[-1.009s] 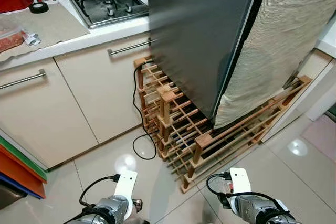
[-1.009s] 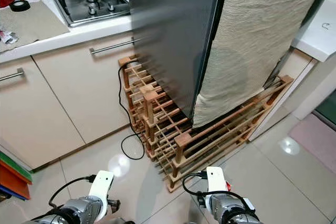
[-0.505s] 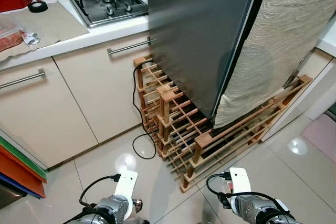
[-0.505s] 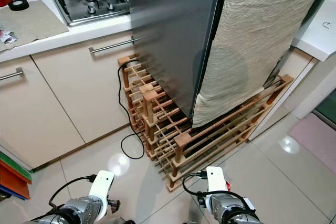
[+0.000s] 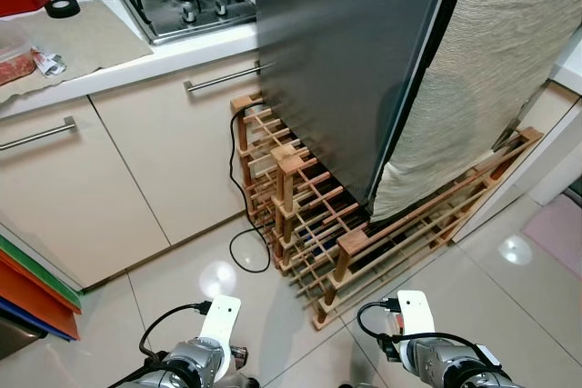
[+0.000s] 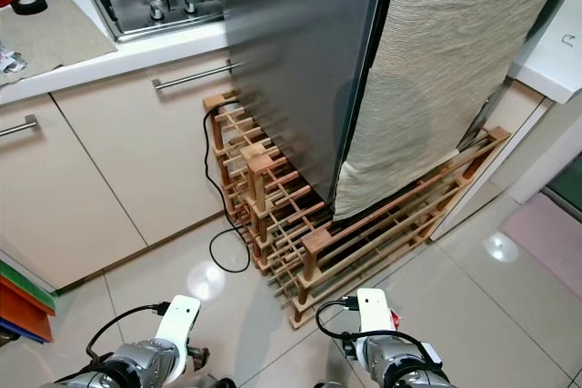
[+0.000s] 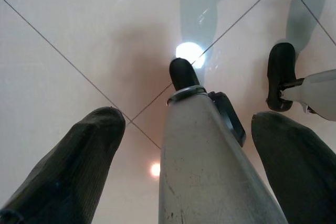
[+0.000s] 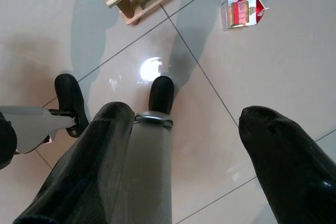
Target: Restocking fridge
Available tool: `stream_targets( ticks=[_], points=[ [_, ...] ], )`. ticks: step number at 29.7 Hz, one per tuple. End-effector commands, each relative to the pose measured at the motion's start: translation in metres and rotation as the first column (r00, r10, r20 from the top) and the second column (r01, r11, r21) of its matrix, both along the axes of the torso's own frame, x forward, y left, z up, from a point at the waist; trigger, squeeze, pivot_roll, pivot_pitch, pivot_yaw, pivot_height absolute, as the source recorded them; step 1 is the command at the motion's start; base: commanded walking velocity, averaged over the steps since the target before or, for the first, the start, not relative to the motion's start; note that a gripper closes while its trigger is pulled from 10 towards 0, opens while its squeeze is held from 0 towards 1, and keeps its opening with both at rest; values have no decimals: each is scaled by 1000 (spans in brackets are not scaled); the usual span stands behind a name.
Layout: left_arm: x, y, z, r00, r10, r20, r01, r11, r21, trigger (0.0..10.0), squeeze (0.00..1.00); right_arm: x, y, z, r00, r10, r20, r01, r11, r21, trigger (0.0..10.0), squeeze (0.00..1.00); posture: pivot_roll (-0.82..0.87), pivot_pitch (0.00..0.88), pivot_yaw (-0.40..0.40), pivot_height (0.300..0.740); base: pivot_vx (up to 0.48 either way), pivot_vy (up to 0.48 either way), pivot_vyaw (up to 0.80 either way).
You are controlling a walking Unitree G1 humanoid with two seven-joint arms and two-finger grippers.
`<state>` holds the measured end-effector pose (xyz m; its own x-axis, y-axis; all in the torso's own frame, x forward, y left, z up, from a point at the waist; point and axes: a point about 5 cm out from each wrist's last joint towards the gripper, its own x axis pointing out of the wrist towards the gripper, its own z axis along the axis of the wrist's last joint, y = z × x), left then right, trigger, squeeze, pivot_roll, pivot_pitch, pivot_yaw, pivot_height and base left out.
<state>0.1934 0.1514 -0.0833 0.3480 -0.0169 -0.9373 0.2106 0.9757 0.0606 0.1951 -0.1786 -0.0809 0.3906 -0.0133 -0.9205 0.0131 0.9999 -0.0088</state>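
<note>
The dark grey fridge [image 5: 350, 61] stands ahead on a wooden wine rack [image 5: 318, 224], its door shut, with a beige cloth [image 5: 496, 70] draped over its right side. Both arms hang low: left arm [image 5: 195, 361], right arm [image 5: 436, 356]. My left gripper [image 7: 189, 116] is open and points down at the tiled floor, with nothing between its fingers. My right gripper [image 8: 190, 111] is open too, above the floor and my own leg. A small red and white carton [image 8: 242, 13] lies on the tiles near the rack's corner.
Cream cabinets [image 5: 164, 161] with bar handles run along the left under a counter with a gas hob [image 5: 186, 2]. A black cable [image 5: 244, 233] loops on the floor by the rack. Coloured boards [image 5: 27, 288] lean at the far left. Glossy tiles lie in front.
The head view has shifted slightly, so the counter sits a little higher in the picture. Both arms hang as before.
</note>
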Motion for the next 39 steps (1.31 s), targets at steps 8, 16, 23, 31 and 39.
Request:
stream_targets(
  ticks=[8, 16, 23, 31, 39],
  points=[
    [5, -1, 2, 1000, -16, 8, 16, 1000, 0, 10000, 0, 1, -2, 1, 1000, 12, 3, -12, 1000, -6, 10000, 0, 53, 34, -6, 740, 0, 0, 0],
    [4, 0, 2, 1000, -23, 8, 23, 1000, 5, 10000, 0, 0, -2, 0, 1000, 19, 1, -19, 1000, -8, 10000, 0, 59, 30, -8, 740, 0, 0, 0],
    [4, 2, 2, 999, -36, 9, 36, 999, 14, 10000, 0, -1, -2, 0, 999, 36, -1, -36, 999, -16, 10000, 0, 62, 17, -10, 740, 0, 0, 0],
    [5, 2, 2, 999, -48, 12, 48, 999, 14, 10000, 0, -2, -3, -1, 999, 54, -5, -54, 998, -23, 10000, 0, 58, 13, -11, 740, 0, 0, 0],
    [8, 0, 4, 998, -64, 21, 63, 998, 19, 10000, 0, 0, -4, 0, 998, 61, -2, -61, 998, -33, 10000, 0, 54, 9, -12, 740, 0, 0, 0]
  ],
)
